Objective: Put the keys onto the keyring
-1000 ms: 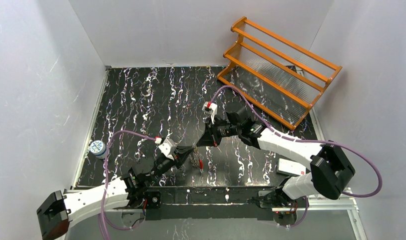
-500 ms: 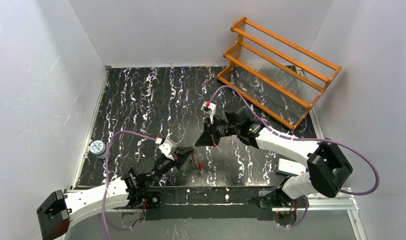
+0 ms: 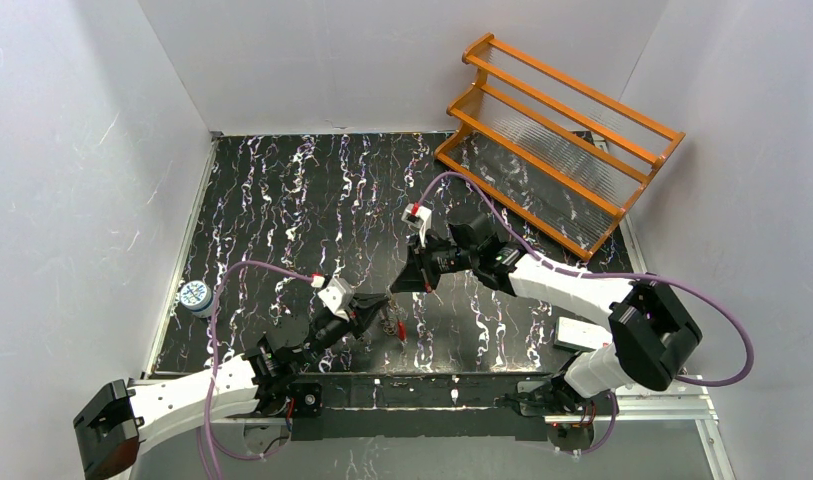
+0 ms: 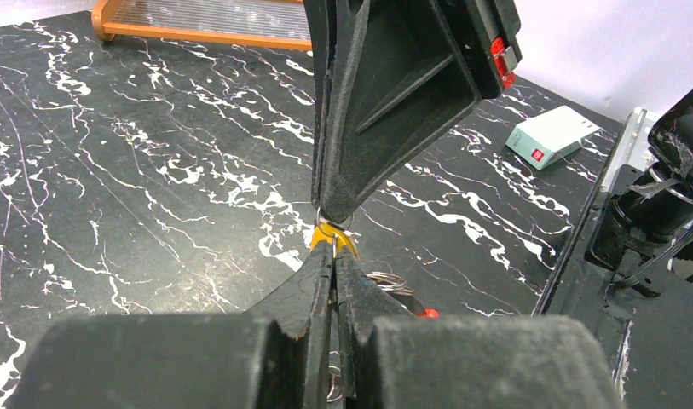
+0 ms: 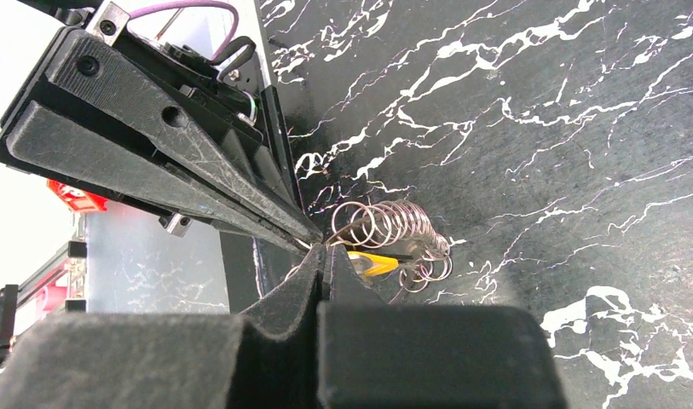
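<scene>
Both grippers meet tip to tip low over the front middle of the black marbled table. My left gripper point(image 3: 382, 304) point(image 4: 333, 241) is shut, with a yellow-gold key point(image 4: 346, 242) point(image 5: 373, 262) pinched at its very tip and a thin wire running between its fingers. My right gripper point(image 3: 392, 292) point(image 5: 326, 250) is shut on the silvery wire of the keyring point(image 5: 395, 225) point(image 4: 389, 279), which hangs as a bunch of coiled loops beside the tips. The ring's red section point(image 4: 428, 313) point(image 3: 402, 330) hangs above the table. I cannot make out a silvery key.
An orange wooden rack point(image 3: 557, 140) stands at the back right. A small white box point(image 3: 582, 335) point(image 4: 551, 136) lies at the front right, near the right arm's base. A small round blue-and-white object point(image 3: 194, 296) sits at the table's left edge.
The right arm has drifted slightly to the left. Both grippers stay shut and tip to tip at the same spot.
</scene>
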You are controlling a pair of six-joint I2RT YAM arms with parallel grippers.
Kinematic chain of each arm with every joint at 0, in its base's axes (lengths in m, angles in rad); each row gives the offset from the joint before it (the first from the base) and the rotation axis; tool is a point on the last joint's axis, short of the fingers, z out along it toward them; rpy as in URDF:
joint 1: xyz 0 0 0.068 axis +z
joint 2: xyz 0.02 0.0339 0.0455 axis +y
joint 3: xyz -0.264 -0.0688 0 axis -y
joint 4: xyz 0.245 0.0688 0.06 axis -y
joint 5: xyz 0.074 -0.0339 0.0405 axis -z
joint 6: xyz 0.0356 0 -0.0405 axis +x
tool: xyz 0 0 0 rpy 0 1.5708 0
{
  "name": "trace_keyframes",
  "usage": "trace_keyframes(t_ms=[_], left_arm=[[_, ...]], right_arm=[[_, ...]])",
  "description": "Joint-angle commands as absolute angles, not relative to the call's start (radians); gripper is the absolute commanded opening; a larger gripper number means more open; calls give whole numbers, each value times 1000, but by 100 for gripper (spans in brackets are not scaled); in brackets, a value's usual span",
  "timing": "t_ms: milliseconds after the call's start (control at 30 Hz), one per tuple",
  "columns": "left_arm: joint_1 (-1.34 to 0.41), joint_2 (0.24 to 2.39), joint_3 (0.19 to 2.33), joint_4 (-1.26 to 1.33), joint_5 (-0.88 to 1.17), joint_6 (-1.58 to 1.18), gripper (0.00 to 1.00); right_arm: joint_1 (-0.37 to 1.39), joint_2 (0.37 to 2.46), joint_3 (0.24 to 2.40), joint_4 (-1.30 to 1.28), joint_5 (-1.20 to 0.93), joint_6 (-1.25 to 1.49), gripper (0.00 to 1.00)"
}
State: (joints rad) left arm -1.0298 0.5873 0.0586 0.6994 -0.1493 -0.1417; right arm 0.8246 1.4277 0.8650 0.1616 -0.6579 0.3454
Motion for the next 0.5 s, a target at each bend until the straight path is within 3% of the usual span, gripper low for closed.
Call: trace_keyframes(t_ms=[0, 467], left_arm=[[-1032, 580, 58, 743, -157, -149, 0], [-1032, 578, 55, 753, -154, -154, 0]], right_arm=[[825, 1433, 866, 192, -643, 351, 1], [825, 1449, 852, 174, -603, 361, 1]])
